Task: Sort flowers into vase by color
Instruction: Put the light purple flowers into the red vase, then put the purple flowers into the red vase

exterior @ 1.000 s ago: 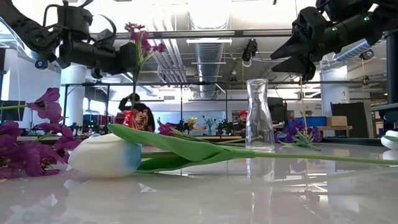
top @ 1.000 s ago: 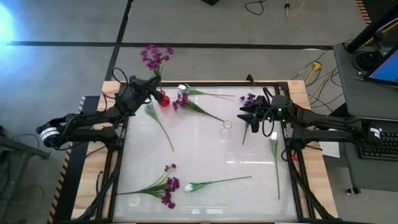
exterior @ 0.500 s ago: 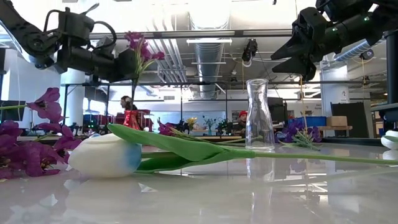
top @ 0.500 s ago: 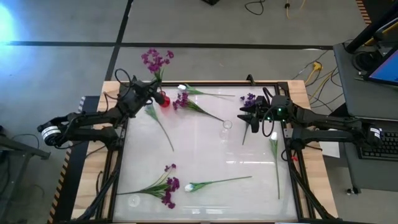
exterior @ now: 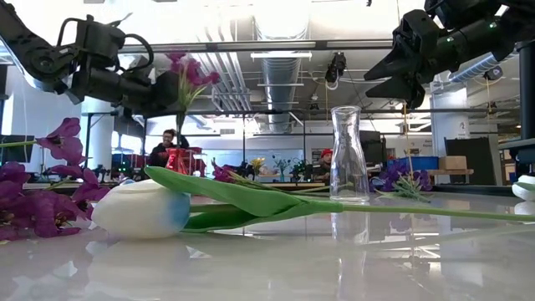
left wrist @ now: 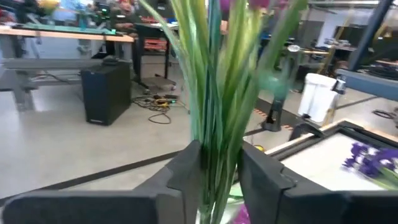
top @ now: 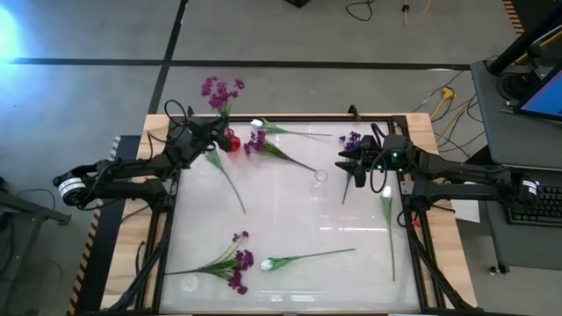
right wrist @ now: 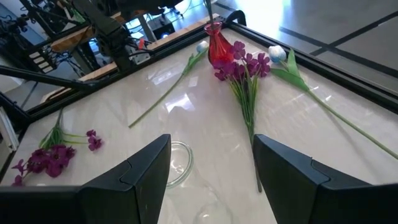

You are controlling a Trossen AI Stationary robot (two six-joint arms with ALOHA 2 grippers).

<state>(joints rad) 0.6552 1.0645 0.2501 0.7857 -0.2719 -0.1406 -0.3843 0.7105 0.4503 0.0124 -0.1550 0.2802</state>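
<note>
- High view: the left gripper [top: 208, 132] sits over the table's [top: 290, 211] far left corner, pinching the green stalks of a purple flower bunch [top: 219, 90] whose blossoms reach out past the far edge. Just beside it stands a red vase [top: 233, 140].
- High view: a second purple bunch [top: 261, 143] lies near the far edge beside the red vase, with a white tulip [top: 258, 125] touching it. A loose green stem [top: 225, 177] lies toward the left edge.
- High view: a clear glass vase [top: 320, 179] stands near the middle. The right gripper [top: 349, 162] hovers near the right edge with its fingers spread and holding nothing; a small purple sprig [top: 351, 139] lies just beyond it, and a green stalk [top: 389, 224] runs along the right edge.
- High view: near the front edge lie a purple bunch [top: 234, 262] and a white bud [top: 266, 263], close together.
- Low view: the white bud [exterior: 140, 209] lies large in front, the glass vase [exterior: 349, 155] upright behind it, and the left gripper [exterior: 159, 90] holds its bunch [exterior: 189, 71] aloft. A person [exterior: 165, 146] shows in the room beyond.
- Left wrist view: the two dark fingers [left wrist: 186, 177] clamp the green stalks [left wrist: 214, 93].
- Right wrist view: the fingers [right wrist: 146, 162] stand wide apart above the glass vase's rim [right wrist: 177, 163]; the red vase [right wrist: 219, 45] stands farther off.
- No writing or brand can be read in any view.
</note>
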